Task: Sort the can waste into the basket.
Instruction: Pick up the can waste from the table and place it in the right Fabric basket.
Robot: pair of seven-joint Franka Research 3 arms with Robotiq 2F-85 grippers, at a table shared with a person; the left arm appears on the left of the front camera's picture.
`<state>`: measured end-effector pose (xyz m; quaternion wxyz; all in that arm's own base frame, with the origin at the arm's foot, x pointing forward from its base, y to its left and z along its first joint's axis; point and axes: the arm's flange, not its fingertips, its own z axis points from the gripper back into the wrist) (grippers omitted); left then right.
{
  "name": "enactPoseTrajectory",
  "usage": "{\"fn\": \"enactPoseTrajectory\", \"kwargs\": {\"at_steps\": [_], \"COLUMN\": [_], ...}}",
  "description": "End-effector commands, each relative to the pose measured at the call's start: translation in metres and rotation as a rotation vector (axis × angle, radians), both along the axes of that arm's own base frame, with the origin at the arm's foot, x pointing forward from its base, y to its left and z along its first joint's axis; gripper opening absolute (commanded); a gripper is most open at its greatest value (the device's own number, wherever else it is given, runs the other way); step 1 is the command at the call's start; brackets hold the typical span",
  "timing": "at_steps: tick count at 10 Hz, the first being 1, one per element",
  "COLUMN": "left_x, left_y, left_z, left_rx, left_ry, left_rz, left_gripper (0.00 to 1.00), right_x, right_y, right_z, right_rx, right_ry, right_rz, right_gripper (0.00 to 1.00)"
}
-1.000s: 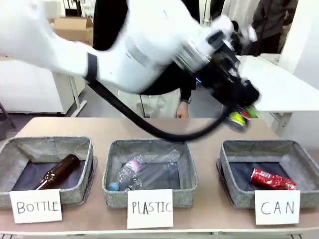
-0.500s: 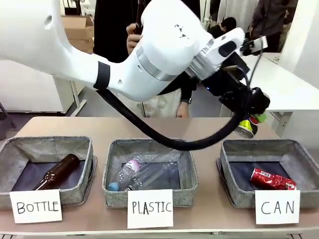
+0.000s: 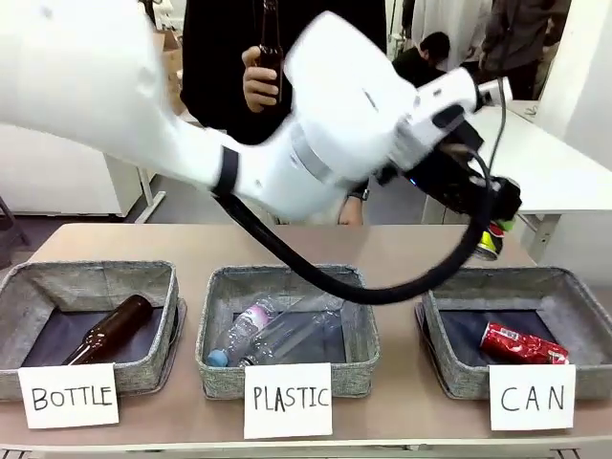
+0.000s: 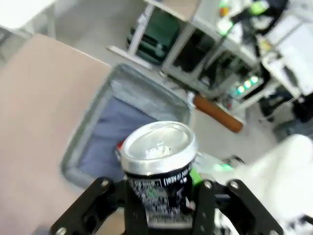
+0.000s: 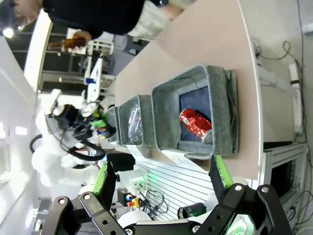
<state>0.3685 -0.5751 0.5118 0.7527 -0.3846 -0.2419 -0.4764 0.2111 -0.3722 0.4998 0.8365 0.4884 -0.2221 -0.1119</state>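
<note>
Now the left arm reaches across the table from the left, its gripper above the far edge of the CAN basket. The left wrist view shows that gripper clamped on the silver can, the black fingers pressing its dark printed sides, the shiny top facing the camera; the basket with its dark lining lies below and beyond it. From the front, only the can's end peeks out under the gripper, held in the air and touching nothing else.

Inside the CAN basket lies the red can on its side, toward the right. The right wrist view shows the right gripper with its green-padded fingers spread wide and empty, well away from the baskets; the red can rests in the nearest basket.

Behind the table a person's hand grips a brown bottle.
</note>
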Motion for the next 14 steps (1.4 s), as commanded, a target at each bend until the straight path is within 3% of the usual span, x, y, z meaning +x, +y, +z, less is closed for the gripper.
{"fn": "enactPoseTrajectory", "kwargs": {"at_steps": [1,2,3,4,5,6,7,8,9,12,14], "left_x": [0.011,0.012,0.013,0.013,0.014,0.015,0.015,0.015,0.016,0.020,0.021], "left_y": [-0.036,-0.042,-0.043,-0.044,-0.044,-0.044,-0.044,-0.044,-0.043,-0.039,-0.018], "left_z": [-0.024,-0.034,-0.038,-0.039,-0.039,-0.039,-0.039,-0.037,-0.037,-0.033,-0.019], "left_rx": [-0.043,-0.001,0.010,0.012,0.033,0.037,0.040,0.037,0.036,0.038,0.066], "left_ry": [-0.059,-0.099,-0.089,-0.091,-0.100,-0.084,-0.084,-0.087,-0.081,-0.072,0.021], "left_rz": [0.020,0.035,0.034,0.046,0.041,0.035,0.033,0.033,0.036,0.046,0.044], "left_gripper": [0.23,0.23,0.23,0.31,0.81,0.80,1.00,0.95,1.00,1.00,1.00], "right_x": [0.002,0.002,0.002,0.002,0.002,0.002,0.002,0.002,0.002,0.002,0.002], "right_y": [0.002,0.002,0.002,0.002,0.002,0.002,0.002,0.002,0.002,0.002,0.002], "right_z": [0.004,0.004,0.004,0.004,0.004,0.004,0.004,0.004,0.004,0.004,0.004], "right_rx": [0.015,0.015,0.015,0.015,0.015,0.015,0.015,0.015,0.015,0.015,0.015], "right_ry": [0.006,0.006,0.006,0.006,0.006,0.006,0.006,0.006,0.006,0.006,0.006], "right_rz": [-0.010,-0.010,-0.010,-0.010,-0.010,-0.010,-0.010,-0.010,-0.010,-0.010,-0.010], "right_gripper": [1.00,1.00,1.00,1.00,1.00,1.00,1.00,1.00,1.00,1.00,1.00]}}
